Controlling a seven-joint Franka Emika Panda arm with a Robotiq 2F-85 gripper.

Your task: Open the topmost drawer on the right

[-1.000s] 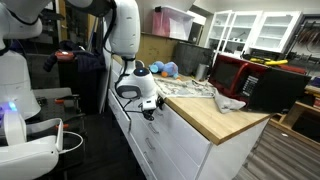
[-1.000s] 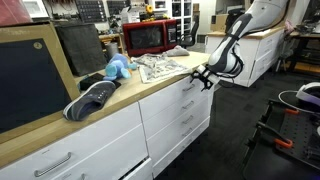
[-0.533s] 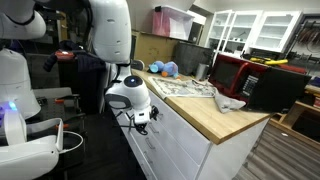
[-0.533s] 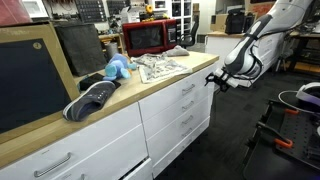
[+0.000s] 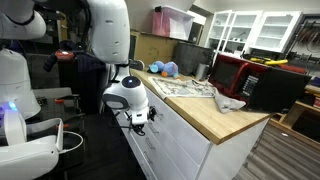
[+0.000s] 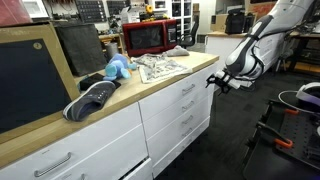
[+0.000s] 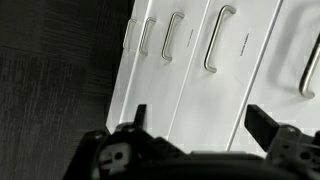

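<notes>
The gripper (image 6: 214, 83) is held wide open with nothing in it, near the topmost drawer (image 6: 170, 95) but apart from it.

A long light wooden desk top (image 5: 222, 118) rests on a row of white cabinets (image 6: 110, 140), seen in both exterior views. A red box-shaped microwave oven (image 6: 150, 37) stands at its far end. White glass-fronted wall cupboards (image 5: 262, 30) line the back of the room. The dark grey floor (image 6: 250, 125) runs beside the cabinets, and striped plank flooring (image 5: 290, 158) shows in an exterior view.
</notes>
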